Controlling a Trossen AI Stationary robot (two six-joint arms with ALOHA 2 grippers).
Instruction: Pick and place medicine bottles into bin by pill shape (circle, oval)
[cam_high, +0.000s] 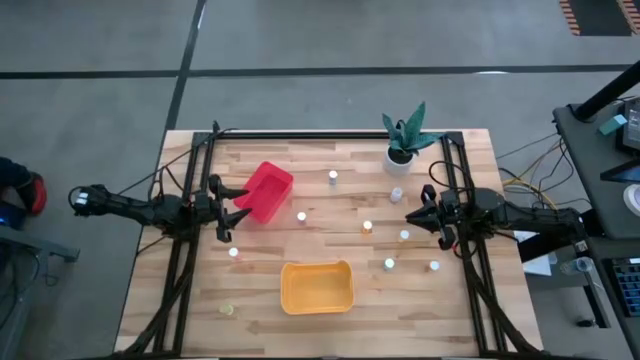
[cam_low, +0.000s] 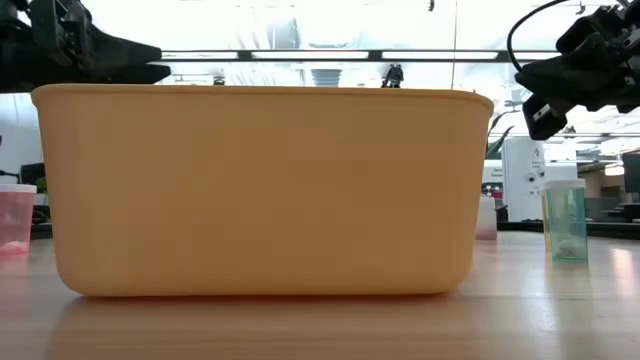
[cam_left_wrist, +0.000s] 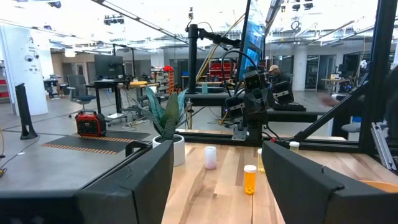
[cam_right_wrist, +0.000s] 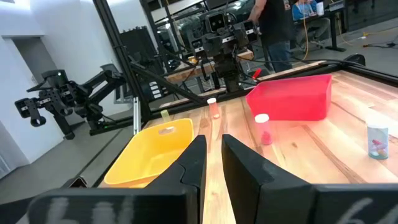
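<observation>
Your left gripper (cam_high: 240, 208) hovered near the table's (cam_high: 330, 322) left edge, fingers spread wide and holding nothing, its tips just beside the red bin (cam_high: 265, 191). That bin sat tilted, back-left of centre. Your right gripper (cam_high: 414, 213) hovered near the right edge, fingers pinched together, empty.

The yellow bin (cam_high: 317, 286) stood near the front edge, about midway along it. You had the bottles (cam_high: 367, 227) scattered upright and well apart:
- one (cam_high: 333, 177) toward the back edge, beside the plant pot (cam_high: 400, 156)
- one (cam_high: 301, 216) just right of the red bin
- one (cam_high: 234, 252) left of the yellow bin
- four (cam_high: 404, 236) between the yellow bin and the right gripper
- one (cam_high: 228, 310) near the front-left corner, too small to be sure it was a bottle

From the overhead view neither bin appeared to hold a bottle.
</observation>
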